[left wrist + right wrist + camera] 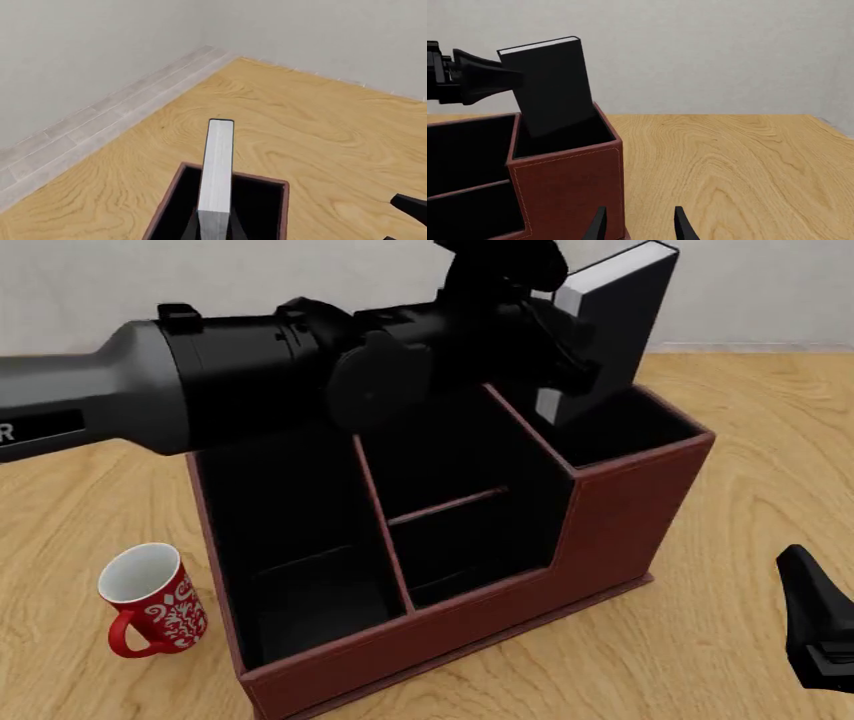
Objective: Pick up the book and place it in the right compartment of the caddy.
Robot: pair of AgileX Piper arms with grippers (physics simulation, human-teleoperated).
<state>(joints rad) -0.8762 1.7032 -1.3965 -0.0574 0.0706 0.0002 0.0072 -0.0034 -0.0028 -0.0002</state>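
Item: thick black hardcover book, white page edges, tilted, lower corner entering the reddish-brown leather-look caddy's narrow right compartment. Left claw clenched on it, apparently for lowering. Right claw released, low beside caddy. Pale wooden surface.

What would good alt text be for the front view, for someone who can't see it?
A black robot arm's left end effector holds a black book tilted, its lower end dipping into the tall right compartment of a reddish-brown caddy on a wooden table. A red and white mug stands left of the caddy; the right end effector shows at the frame's right edge.
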